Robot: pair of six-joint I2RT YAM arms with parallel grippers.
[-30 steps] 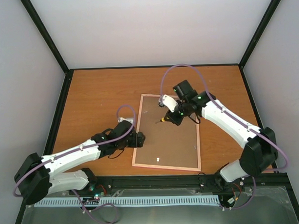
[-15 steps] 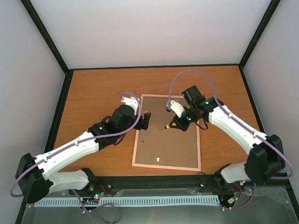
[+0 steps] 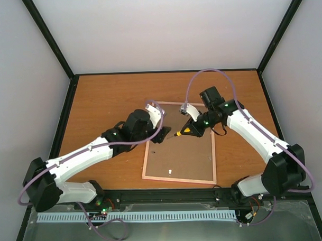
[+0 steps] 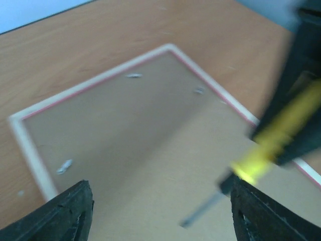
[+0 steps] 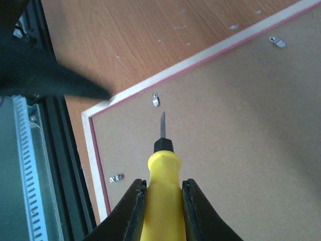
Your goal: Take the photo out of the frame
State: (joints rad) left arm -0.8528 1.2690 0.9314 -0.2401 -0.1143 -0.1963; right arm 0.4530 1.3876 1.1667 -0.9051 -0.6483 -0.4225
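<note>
The thin pink-edged rectangular frame [image 3: 179,157] shows a plain brown board back with small silver metal clips [image 5: 156,99]; the yellow-handled screwdriver [image 5: 163,193] has a black collar; the wooden counter [image 3: 107,101] is orange-brown, grained.

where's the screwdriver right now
The screwdriver is clamped in the right gripper, over the far half of the frame in the top view, tip aimed toward a metal clip.

Yellow-handled screwdriver [image 5: 161,165] in right pincer [image 5: 163,190], tip well above frame [image 5: 94,155]
</note>
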